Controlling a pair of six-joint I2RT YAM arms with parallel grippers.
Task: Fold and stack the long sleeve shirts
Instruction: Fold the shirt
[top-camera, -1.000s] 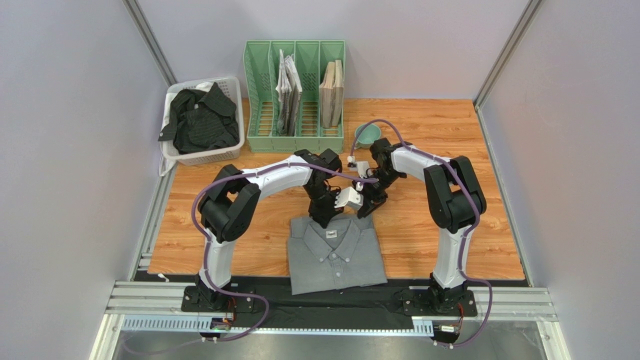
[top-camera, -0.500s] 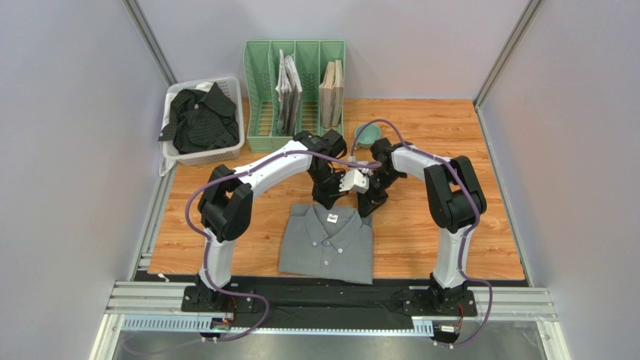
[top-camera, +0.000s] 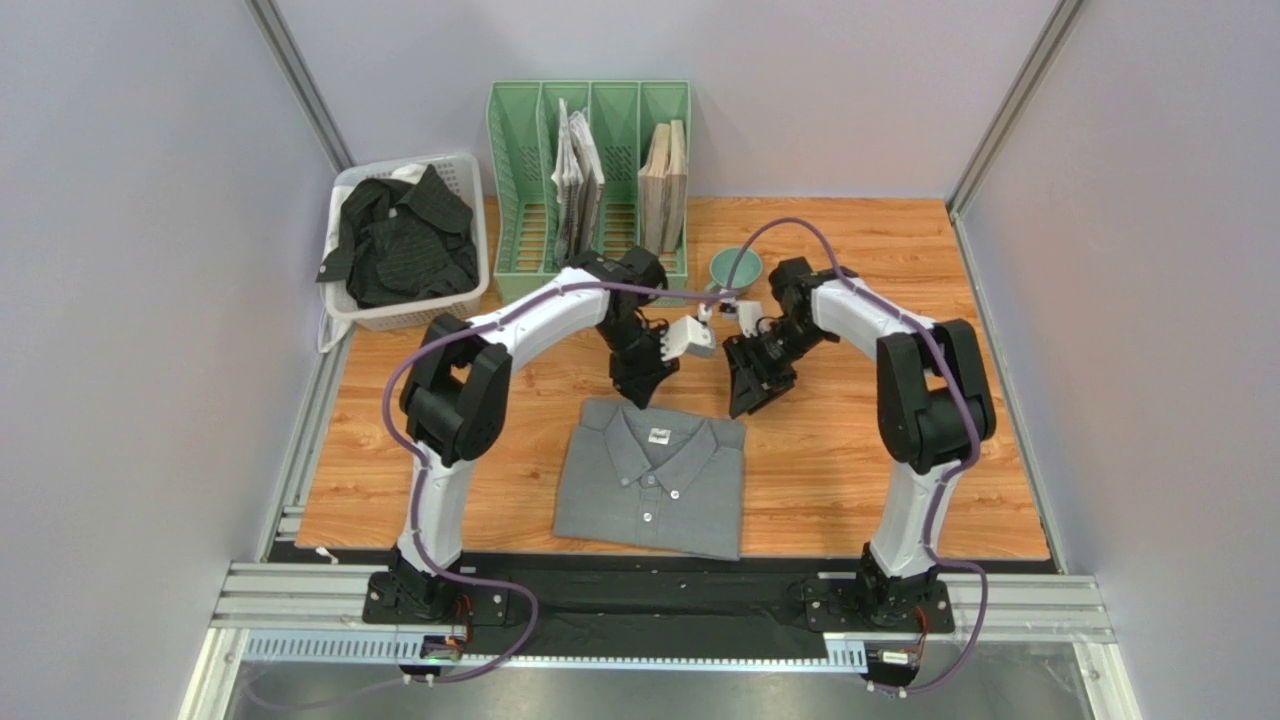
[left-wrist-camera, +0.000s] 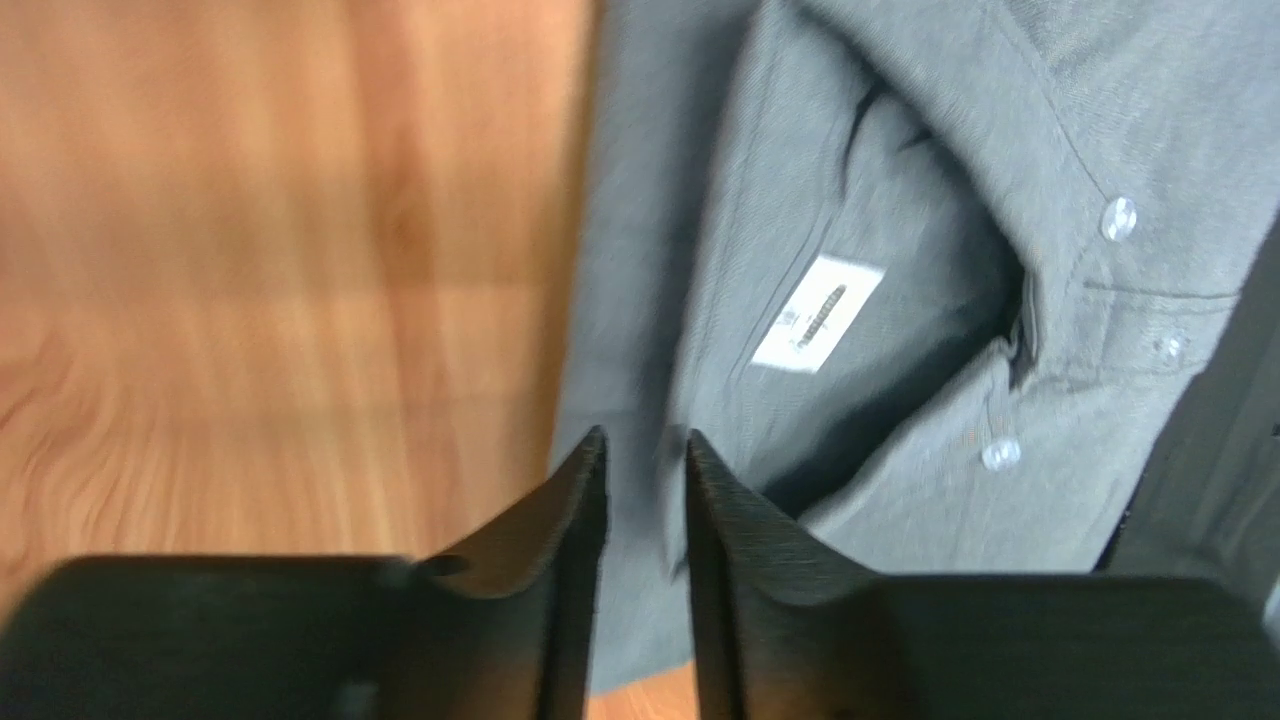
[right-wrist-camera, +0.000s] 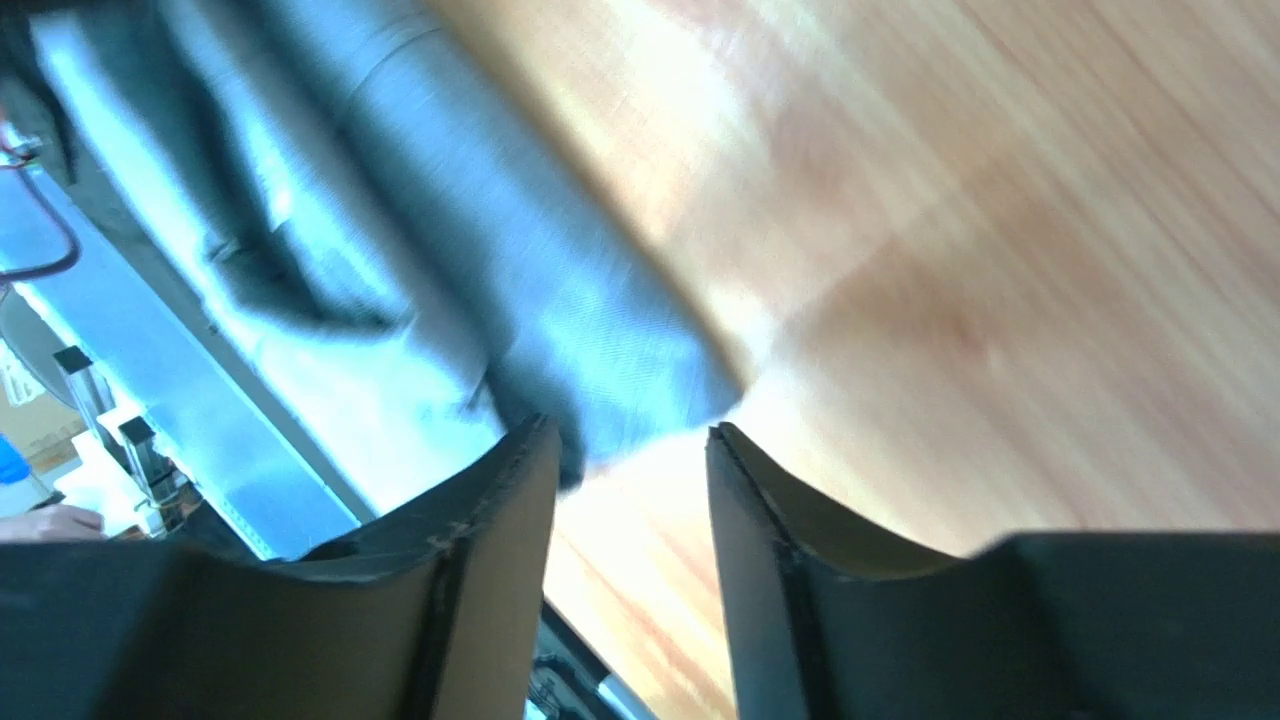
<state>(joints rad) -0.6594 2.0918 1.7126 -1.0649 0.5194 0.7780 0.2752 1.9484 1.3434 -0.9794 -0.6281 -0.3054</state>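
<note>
Your left gripper (left-wrist-camera: 646, 450) and right gripper (right-wrist-camera: 631, 438) are hovering, slightly parted and gripping nothing, by the collar edge of the folded grey shirt (top-camera: 651, 488).

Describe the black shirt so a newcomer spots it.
Find the green slotted plastic file rack at the back. Left of it sits a white plastic basket. The crumpled black striped cloth shirt fills it, unlike the folded grey shirt.
</note>
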